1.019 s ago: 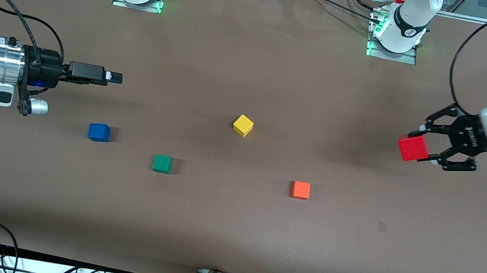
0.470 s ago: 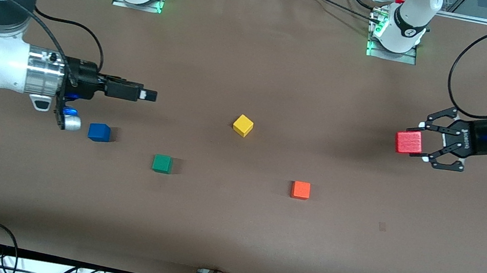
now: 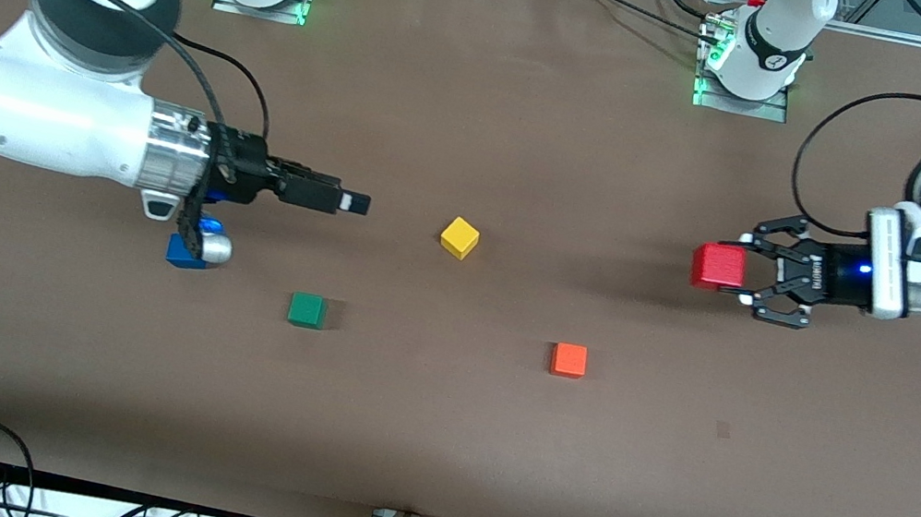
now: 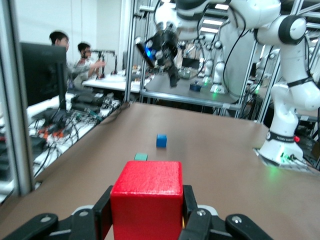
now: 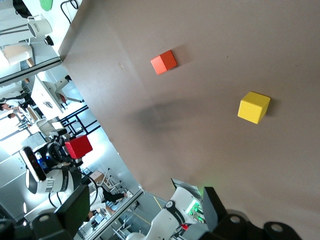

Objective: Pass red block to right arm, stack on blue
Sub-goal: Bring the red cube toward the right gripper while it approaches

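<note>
Two arms hang over the brown worktop (image 3: 430, 441) in the front view: the left hand (image 3: 737, 270) clamps the red block (image 3: 717, 266) in the air, above bare worktop toward the left arm's end, while the right hand (image 3: 355, 204), fingers spread and empty, hovers level over the worktop. The blue cube (image 3: 181, 251) sits partly hidden under its wrist. The left wrist view shows the red block (image 4: 147, 204) gripped between black fingers (image 4: 104, 212). The right wrist view shows its own spread fingers (image 5: 75, 207).

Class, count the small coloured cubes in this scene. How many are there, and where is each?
5. The red cube is in the left gripper, in the air. On the table: yellow cube, green cube, orange cube, and blue cube, partly hidden under the right arm.
</note>
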Motion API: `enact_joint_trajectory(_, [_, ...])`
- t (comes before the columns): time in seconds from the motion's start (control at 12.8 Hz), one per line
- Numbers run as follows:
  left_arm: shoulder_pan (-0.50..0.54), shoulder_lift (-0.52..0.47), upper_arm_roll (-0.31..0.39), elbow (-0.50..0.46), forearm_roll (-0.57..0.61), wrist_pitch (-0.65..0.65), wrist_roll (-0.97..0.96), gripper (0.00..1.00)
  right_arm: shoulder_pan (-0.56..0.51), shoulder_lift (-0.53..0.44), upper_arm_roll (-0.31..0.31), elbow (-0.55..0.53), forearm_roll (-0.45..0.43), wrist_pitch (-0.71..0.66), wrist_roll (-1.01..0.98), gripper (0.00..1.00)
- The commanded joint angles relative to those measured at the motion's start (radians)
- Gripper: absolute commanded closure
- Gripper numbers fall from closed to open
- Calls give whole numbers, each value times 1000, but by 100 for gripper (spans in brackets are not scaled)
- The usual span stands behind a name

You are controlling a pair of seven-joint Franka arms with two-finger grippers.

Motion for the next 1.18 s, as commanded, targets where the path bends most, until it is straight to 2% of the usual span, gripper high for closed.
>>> enact_joint_trajectory(0.0, [-61, 17, 4, 5, -59, -24, 111, 100, 23, 29, -3, 16, 22, 42, -2, 0])
enact_joint_trajectory(0.31, [-155, 74, 0, 17, -197, -3, 119, 100, 31, 30, -3, 16, 22, 31, -46, 0])
enact_joint_trajectory(0.63, [-244, 107, -14, 22, -295, 89, 117, 100, 58, 33, -3, 18, 23, 38, -79, 0])
enact_joint_trajectory(0.78, [-285, 147, -29, 66, -361, 115, 120, 100, 72, 33, -2, 18, 23, 39, -83, 0])
enact_joint_trajectory(0.94, [-323, 166, -57, 102, -416, 195, 125, 100, 87, 35, -3, 18, 23, 48, -85, 0])
enact_joint_trajectory(1.1, [-354, 189, -83, 154, -423, 261, 119, 100, 100, 44, -1, 18, 23, 70, -85, 0])
